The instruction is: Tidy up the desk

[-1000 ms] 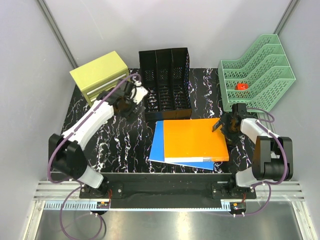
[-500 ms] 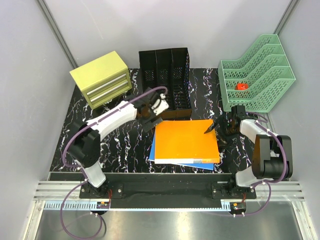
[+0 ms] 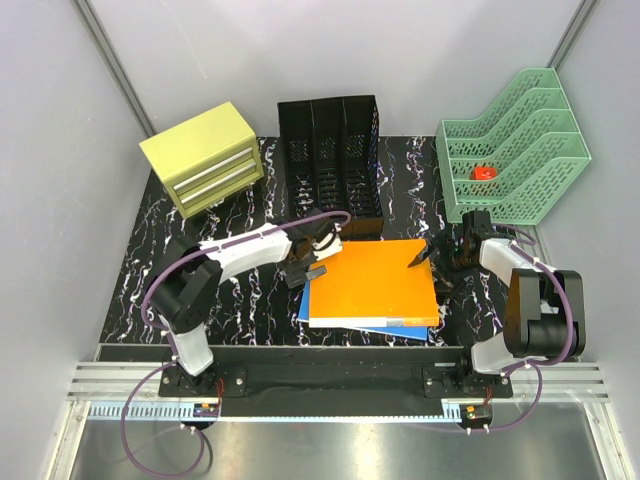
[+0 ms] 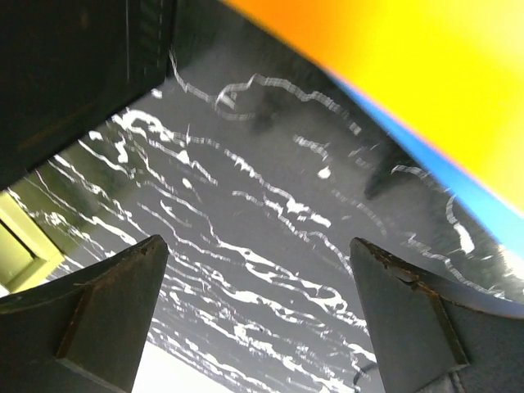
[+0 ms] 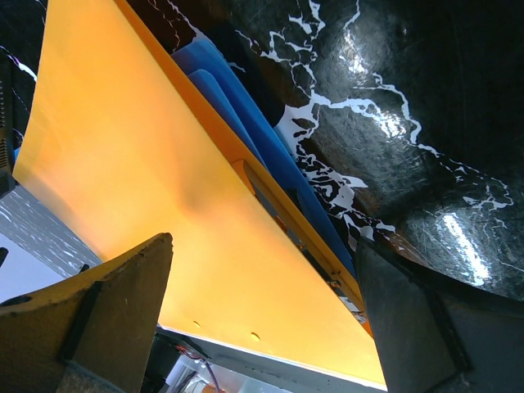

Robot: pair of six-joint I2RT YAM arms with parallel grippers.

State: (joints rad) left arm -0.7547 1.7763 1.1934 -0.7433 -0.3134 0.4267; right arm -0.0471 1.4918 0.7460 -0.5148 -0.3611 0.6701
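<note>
Black marbled desk spreads beneath everything; left gripper and right gripper, both wide open and empty, flank the central orange folder, which likely needs level, even pushes to square it.

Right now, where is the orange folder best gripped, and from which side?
The orange folder lies flat on a blue folder, so its thin right edge is probably best, approached from the right; the open right gripper is at that edge.

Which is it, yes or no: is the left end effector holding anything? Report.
No, the left end effector is open, only the desk showing between its fingers.
</note>
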